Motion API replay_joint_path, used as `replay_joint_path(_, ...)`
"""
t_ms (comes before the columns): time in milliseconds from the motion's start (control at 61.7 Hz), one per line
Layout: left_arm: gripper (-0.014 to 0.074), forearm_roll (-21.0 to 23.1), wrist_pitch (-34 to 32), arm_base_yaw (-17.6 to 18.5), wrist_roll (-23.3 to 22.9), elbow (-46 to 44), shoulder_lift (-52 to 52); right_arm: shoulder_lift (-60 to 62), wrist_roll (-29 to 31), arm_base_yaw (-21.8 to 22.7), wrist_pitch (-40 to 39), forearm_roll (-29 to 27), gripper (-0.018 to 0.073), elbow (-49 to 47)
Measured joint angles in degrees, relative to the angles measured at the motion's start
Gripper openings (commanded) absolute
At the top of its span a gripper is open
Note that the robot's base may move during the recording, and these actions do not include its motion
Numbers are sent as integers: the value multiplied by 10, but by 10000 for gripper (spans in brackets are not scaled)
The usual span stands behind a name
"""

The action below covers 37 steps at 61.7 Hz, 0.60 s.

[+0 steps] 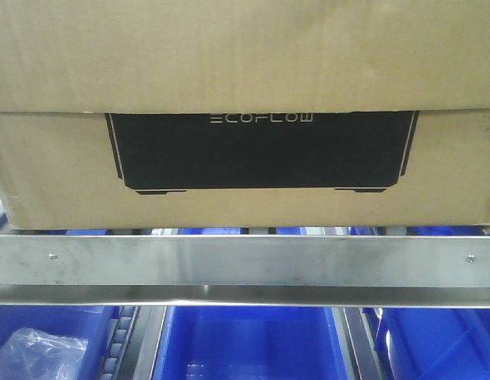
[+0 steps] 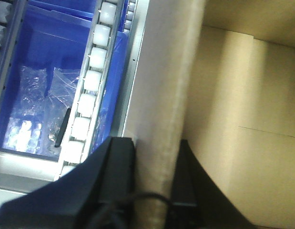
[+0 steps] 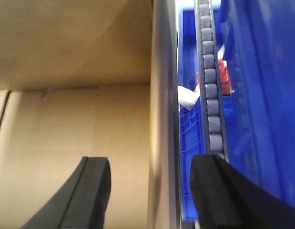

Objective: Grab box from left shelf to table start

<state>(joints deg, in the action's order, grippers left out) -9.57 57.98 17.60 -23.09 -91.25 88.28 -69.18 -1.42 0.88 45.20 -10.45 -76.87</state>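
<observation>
Sitting on the left shelf (image 1: 245, 294), the box (image 1: 245, 71) rests just behind the front rail (image 1: 245, 265), with blue bins (image 1: 245, 340) underneath. It does not look lifted.

Right gripper (image 3: 151, 164): jaws wide, one finger over cardboard, the other over a bin, the box's edge between.

Left gripper (image 2: 154, 148): jaws narrower, framing a pale blurred band beside the roller track (image 2: 92, 81); cannot tell whether they pinch it.

Table out of view.

Judgement: early stage. Grasp, pull-out and carry all remain.
</observation>
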Motion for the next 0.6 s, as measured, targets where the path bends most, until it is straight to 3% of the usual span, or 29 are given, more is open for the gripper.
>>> replay_joint_path(373, -85, 0, 1, 0, -1, 0, -1, -133, 0, -14, 40, 1, 477, -80)
replay_joint_path(600, -85, 0, 1, 0, -1, 0, -1, -160, 0, -15, 63, 34, 477, -105)
